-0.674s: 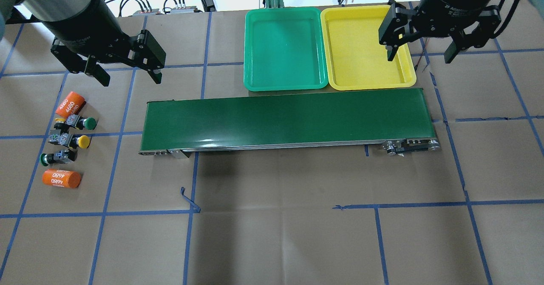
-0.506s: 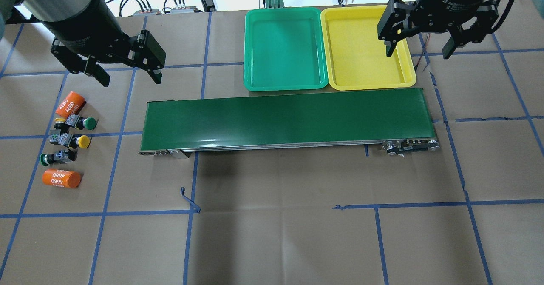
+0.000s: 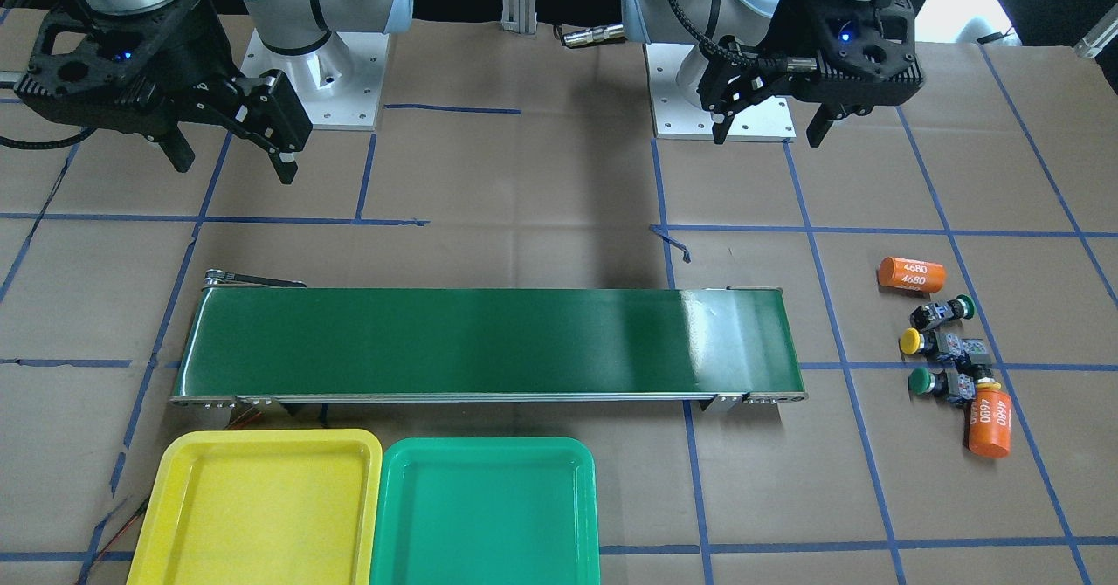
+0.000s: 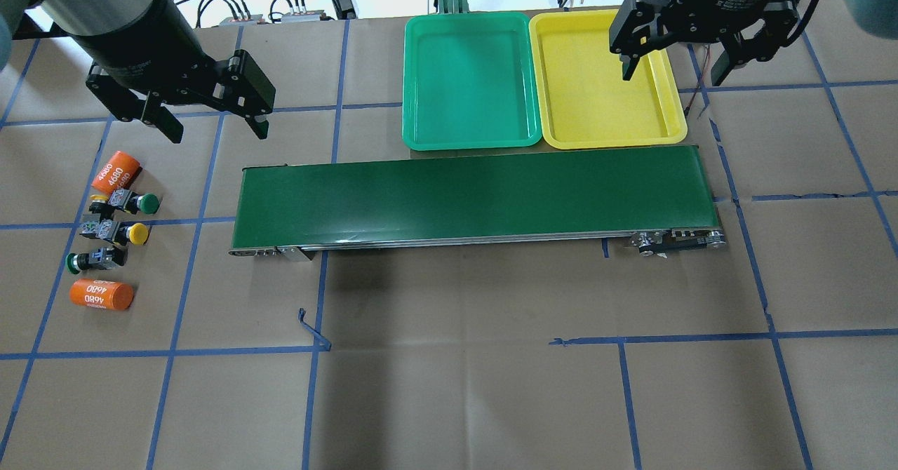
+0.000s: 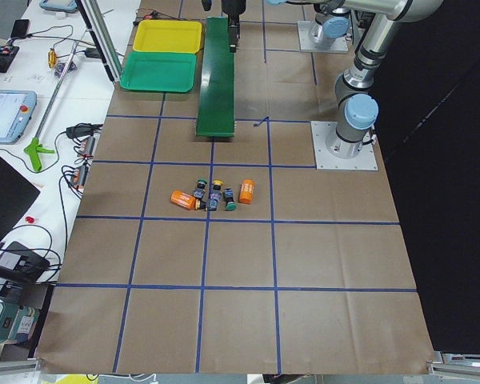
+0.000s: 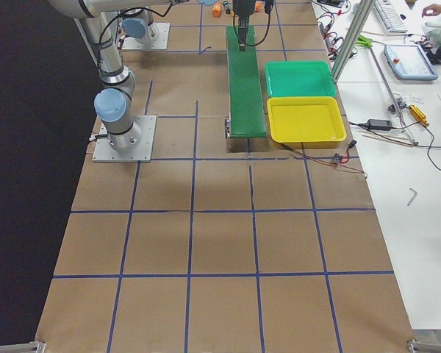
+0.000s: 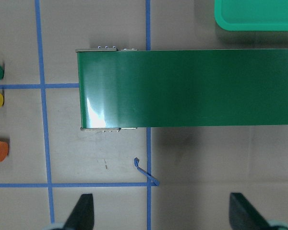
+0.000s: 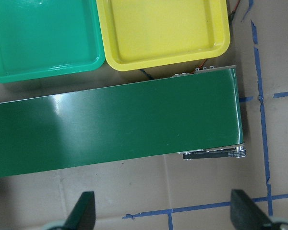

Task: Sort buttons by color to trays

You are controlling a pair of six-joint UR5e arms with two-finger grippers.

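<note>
Three buttons lie in a cluster at the table's left: a green-capped one (image 4: pixel 147 204), a yellow-capped one (image 4: pixel 139 233) and another green-capped one (image 4: pixel 72 263). A fourth may be partly hidden among them; I cannot tell. The green tray (image 4: pixel 466 77) and the yellow tray (image 4: pixel 596 98) sit side by side beyond the belt, both empty. My left gripper (image 4: pixel 216 132) is open and empty, held high, to the right of the buttons. My right gripper (image 4: pixel 671 77) is open and empty, held high over the yellow tray's right rim.
A long dark green conveyor belt (image 4: pixel 470 193) lies across the middle, in front of the trays. Two orange cylinders marked 4680 (image 4: pixel 116 172) (image 4: pixel 102 294) flank the buttons. Cables and small boxes (image 4: pixel 280 7) lie past the table's far edge.
My right gripper has moved away from the robot and a little left, along the yellow tray's right rim. The left gripper and the buttons have not moved.
</note>
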